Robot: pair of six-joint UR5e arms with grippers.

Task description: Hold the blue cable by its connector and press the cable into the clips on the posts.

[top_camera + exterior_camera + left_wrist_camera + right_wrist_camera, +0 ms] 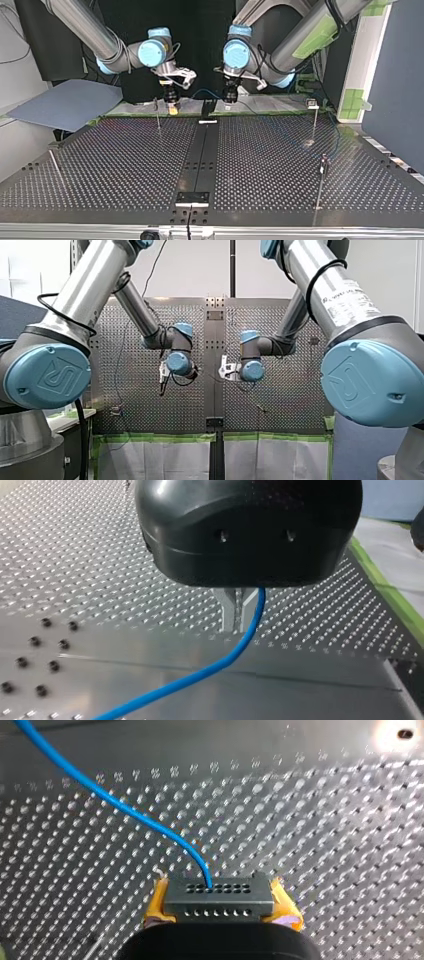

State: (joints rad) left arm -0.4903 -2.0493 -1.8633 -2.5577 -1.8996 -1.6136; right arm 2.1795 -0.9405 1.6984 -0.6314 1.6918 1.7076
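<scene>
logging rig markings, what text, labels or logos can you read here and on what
White label on my right arm: printed text, too blurred to read.
Blue joint caps, one on each arm: embossed logo mark, no letters legible.
Nothing else bears readable text.

The front view looks from behind and above over the perforated table (150, 400), the top view faces back across it, and each wrist view sits close behind its own jaws, both catching the blue cable (200, 672).
</scene>
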